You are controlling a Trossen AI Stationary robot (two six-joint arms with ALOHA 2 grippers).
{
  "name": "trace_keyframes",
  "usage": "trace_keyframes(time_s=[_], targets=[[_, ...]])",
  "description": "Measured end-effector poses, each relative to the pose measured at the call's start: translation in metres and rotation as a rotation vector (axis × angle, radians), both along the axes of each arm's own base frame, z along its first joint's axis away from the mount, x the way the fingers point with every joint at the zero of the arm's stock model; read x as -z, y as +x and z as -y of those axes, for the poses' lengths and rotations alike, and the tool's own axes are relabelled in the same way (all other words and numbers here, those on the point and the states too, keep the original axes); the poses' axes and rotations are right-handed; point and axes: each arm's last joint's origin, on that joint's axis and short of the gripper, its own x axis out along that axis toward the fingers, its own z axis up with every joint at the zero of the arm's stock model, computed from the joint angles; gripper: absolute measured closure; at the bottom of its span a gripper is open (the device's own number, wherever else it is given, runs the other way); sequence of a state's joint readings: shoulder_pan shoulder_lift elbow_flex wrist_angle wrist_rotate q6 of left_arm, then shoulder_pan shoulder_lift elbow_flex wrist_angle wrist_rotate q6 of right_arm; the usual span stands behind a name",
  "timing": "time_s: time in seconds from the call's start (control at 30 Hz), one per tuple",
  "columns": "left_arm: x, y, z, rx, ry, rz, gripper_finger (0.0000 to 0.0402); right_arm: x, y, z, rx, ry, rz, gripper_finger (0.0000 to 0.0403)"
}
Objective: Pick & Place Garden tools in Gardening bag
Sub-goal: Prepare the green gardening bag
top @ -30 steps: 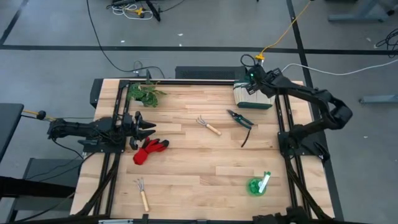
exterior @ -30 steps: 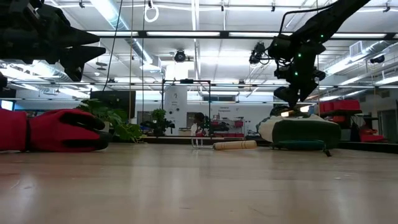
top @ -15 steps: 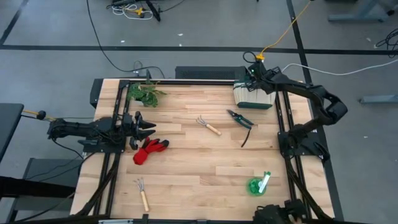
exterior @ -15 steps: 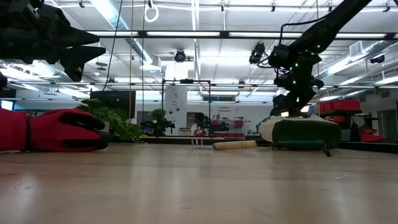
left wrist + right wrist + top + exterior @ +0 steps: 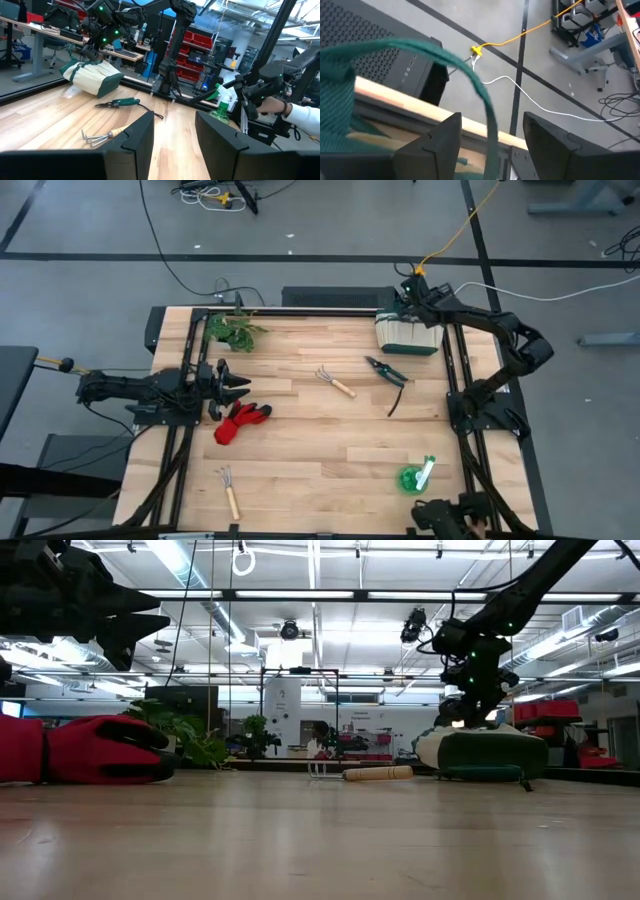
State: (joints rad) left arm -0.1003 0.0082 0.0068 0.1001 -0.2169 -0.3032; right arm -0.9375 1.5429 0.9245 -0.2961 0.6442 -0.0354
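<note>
Table: pale wood planks, smooth, slight sheen. Gardening bag: soft cream cloth, woven green trim. Red gloves: matt fabric. Rakes: bare metal prongs, wooden handles. Pruning shears: dull metal blades, green grips.

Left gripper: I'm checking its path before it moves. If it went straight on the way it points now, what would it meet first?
Judging by the high view, the left gripper, open, points along the table toward the nearer rake. Depth is unclear; it may pass above it.
</note>
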Motion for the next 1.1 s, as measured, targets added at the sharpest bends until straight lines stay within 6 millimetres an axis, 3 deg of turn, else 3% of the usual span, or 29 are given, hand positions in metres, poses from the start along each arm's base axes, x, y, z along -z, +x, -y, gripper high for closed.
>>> trace_keyframes(time_s=[0.53,0.97,1.1], targets=[[0.000,0.000,0.000,0.000,0.002,0.000,0.0250,0.019,0.002,0.014,-0.029,0.024,-0.021,0.0198],[0.000,0.000,0.000,0.000,0.003,-0.001,0.0250,0.017,-0.004,0.020,0.003,-0.011,-0.046,0.0314],[0.000,0.000,0.000,-0.001,0.003,-0.001,0.0250,0.018,-0.007,0.019,0.042,-0.019,-0.098,0.0333]])
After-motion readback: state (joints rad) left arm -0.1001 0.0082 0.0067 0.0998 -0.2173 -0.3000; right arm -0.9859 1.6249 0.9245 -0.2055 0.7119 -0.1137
